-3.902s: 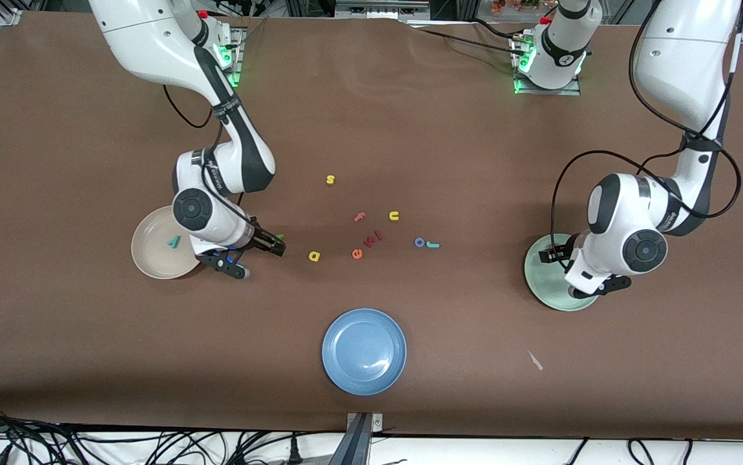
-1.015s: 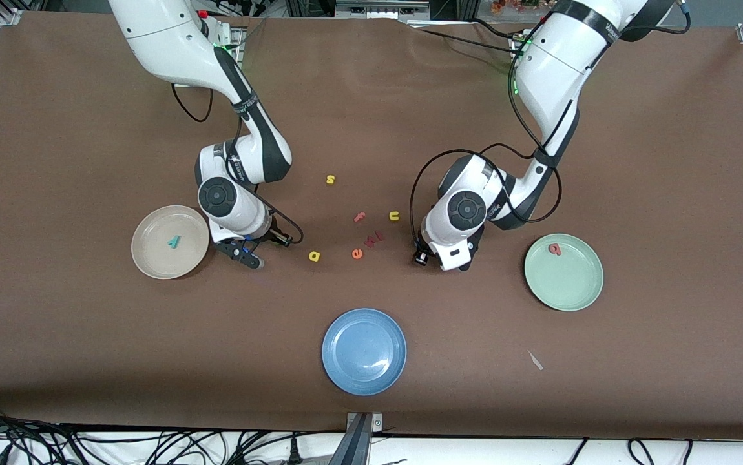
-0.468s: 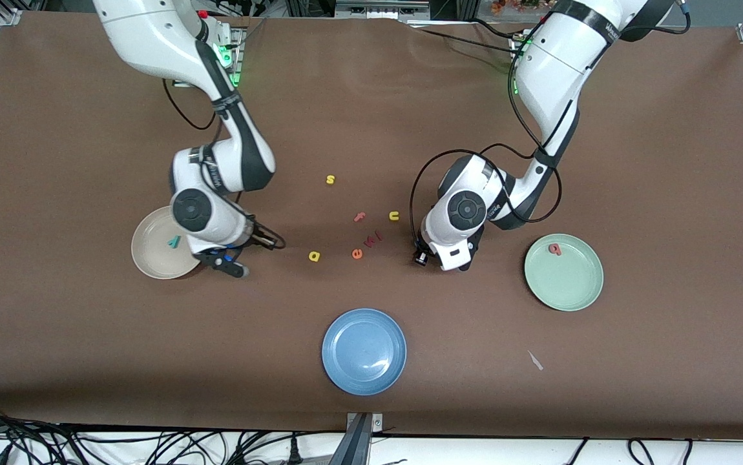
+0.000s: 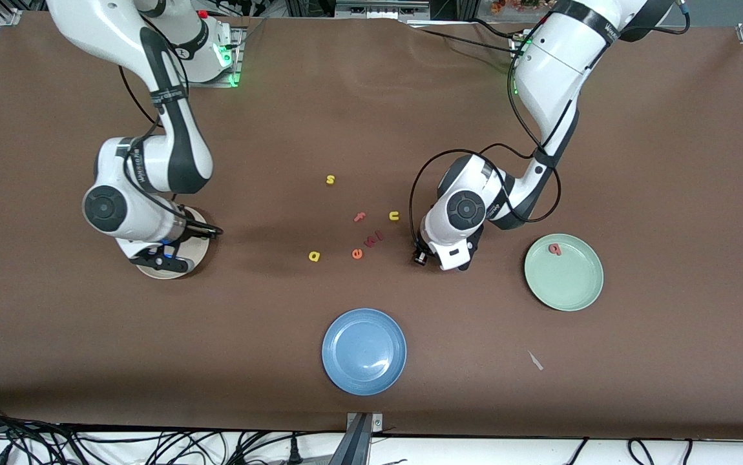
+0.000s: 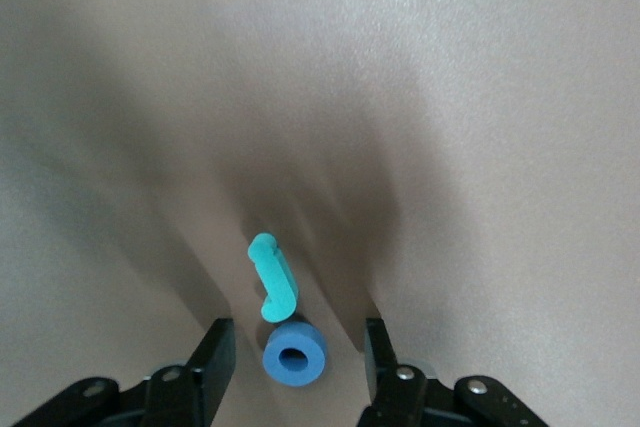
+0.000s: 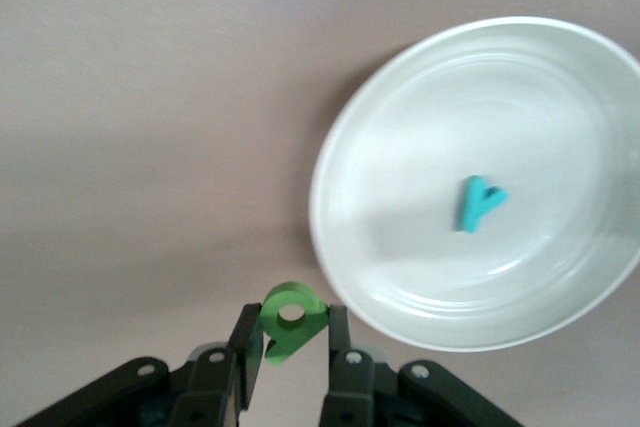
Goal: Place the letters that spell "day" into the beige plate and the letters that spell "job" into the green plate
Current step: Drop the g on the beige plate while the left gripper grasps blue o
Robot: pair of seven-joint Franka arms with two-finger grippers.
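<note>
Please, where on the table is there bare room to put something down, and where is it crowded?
Bare cloth lies between the blue plate and the green plate, and between the blue plate and the beige plate. It is crowded at mid-table: yellow a, orange e, pink f, u, s.

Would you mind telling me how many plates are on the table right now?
3. The beige plate sits toward the right arm's end of the table, the green plate toward the left arm's end, and the blue plate between them, nearest the front camera. None seems hidden.
</note>
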